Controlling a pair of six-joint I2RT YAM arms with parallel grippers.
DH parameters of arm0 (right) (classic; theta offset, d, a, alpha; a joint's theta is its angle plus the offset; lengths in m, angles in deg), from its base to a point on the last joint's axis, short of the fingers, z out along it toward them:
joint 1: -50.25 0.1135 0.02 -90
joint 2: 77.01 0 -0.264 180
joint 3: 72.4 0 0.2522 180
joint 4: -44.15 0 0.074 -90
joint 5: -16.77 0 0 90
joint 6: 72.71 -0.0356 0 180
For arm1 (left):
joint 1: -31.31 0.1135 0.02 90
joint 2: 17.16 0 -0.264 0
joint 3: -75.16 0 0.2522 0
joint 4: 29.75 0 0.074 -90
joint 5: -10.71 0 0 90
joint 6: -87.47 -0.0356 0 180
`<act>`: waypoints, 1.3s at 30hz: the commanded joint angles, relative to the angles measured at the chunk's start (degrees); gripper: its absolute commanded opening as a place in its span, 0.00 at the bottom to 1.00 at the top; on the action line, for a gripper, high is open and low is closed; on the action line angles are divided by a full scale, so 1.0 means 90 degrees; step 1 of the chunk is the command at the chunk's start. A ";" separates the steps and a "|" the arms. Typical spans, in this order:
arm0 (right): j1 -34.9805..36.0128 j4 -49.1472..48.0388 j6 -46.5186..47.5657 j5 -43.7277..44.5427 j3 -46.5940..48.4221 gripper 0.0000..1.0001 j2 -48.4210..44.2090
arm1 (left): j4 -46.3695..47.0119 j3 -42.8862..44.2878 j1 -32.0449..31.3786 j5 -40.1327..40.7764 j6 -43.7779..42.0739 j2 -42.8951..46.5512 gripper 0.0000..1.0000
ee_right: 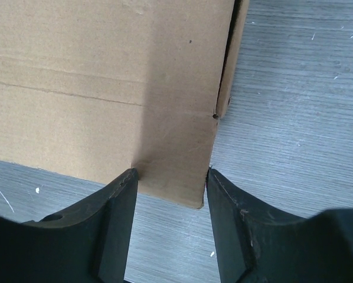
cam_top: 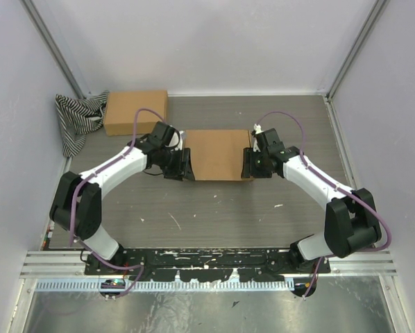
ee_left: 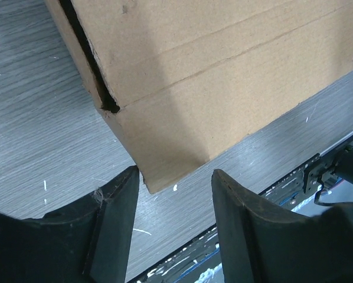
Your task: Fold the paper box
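Black left pincer (ee_left: 175, 177): spread wide. We see the near left corner of the paper box (cam_top: 218, 154) poking between its fingers, with nothing pinched.
Black right pincer (ee_right: 172, 174): also spread, its fingers straddling the box's near right corner. We see no squeeze on the card.
Where the box lies: flat on the grey tabletop (cam_top: 214, 215), mid-table, with one pincer at each side edge.
How it will handle: we judge it light, thin card, stiff across the panels but ready to bend along its scored creases. It may skate on the smooth tabletop if pushed from one side only.
Where to take hold: we would pinch a side flap near its free edge, where dark gaps show the layers standing apart, and brace the opposite side.
Farther back: a second cardboard box (cam_top: 135, 112) at far left, with a striped cloth (cam_top: 75, 119) just beside it.
In the way: that second box sits near the left arm's wrist, so we think an outward swing there could nudge it.
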 commanded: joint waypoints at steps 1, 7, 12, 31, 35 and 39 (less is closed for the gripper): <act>0.0031 -0.0145 0.0019 0.0176 0.0204 0.55 0.0020 | 0.0320 -0.0153 0.0046 -0.0301 -0.0055 -0.0125 0.59; 0.0032 -0.0137 -0.0022 -0.0021 0.0227 0.55 -0.0042 | 0.0510 -0.0283 0.0104 -0.0680 0.0027 -0.0146 0.53; 0.0035 0.0036 -0.0039 0.0081 0.0353 0.60 -0.0165 | 0.0634 -0.0359 0.0201 -0.1069 0.0096 -0.0049 0.52; 0.0025 0.0199 -0.0004 0.0407 0.0449 0.64 -0.0178 | 0.1078 -0.0664 0.0463 -0.1847 0.0282 -0.0186 0.50; -0.0019 0.0154 0.0026 0.0435 0.0407 0.64 -0.0087 | 0.1068 -0.0690 0.0511 -0.1721 0.0277 -0.0234 0.49; -0.0027 0.0088 0.0025 0.0490 0.0319 0.63 -0.0026 | 0.1031 -0.0666 0.0521 -0.1512 0.0257 -0.0251 0.48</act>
